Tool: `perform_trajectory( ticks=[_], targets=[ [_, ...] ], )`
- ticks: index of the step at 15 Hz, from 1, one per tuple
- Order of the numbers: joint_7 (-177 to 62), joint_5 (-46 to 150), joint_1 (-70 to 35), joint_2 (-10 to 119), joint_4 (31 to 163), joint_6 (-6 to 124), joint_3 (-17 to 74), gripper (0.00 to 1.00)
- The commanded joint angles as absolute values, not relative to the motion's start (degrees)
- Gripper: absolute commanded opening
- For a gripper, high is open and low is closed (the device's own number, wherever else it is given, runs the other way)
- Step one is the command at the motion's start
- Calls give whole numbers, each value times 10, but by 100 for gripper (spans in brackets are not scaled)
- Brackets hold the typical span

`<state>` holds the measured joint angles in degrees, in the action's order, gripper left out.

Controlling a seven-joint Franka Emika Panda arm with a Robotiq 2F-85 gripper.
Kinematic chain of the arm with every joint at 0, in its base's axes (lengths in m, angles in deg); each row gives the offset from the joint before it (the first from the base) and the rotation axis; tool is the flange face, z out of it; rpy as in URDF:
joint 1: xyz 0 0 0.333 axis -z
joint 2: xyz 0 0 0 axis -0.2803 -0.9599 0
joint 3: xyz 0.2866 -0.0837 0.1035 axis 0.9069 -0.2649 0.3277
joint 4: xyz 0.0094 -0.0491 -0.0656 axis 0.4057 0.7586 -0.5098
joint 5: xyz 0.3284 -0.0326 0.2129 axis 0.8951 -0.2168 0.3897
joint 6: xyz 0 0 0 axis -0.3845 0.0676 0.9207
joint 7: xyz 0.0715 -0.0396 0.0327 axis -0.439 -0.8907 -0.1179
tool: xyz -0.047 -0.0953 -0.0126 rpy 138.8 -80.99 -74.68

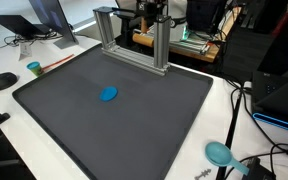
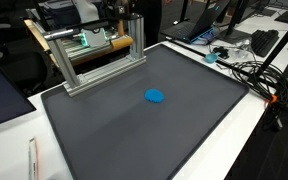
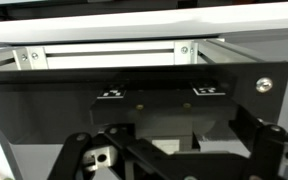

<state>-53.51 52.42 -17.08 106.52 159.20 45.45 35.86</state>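
**A:** Our hand [image 3: 174,165] stands spread, its fingers [image 3: 79,150] wide apart, and we see nothing pinched. The wrist view looks straight at the aluminium frame [image 3: 104,50], so we judge the hand to be close by it.

**B:** And the blue disc [image 1: 108,94]?

**A:** It lies flat on the dark mat [image 1: 64,115] in front of the frame, well apart from it and out of the wrist view. In both exterior views nothing touches it.

**B:** So which step are we in?

**A:** We'd call it the approach — hand empty, disc untouched.

**B:** What does the next move ask of us?

**A:** As we judge it, the hand must come away from the frame and out over the mat on the tabletop [image 1: 222,118]. Then it must go low, because the disc looks thin and the fingertips would have to close almost at mat level.
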Motion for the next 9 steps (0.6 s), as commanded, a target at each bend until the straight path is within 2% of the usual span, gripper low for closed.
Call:
perform_trajectory(
  ticks=[1,9],
  targets=[
    [-491,502,-148,1082,1602,437,383,100],
    [-475,464,-147,1081,1601,445,405,100]
  ],
)
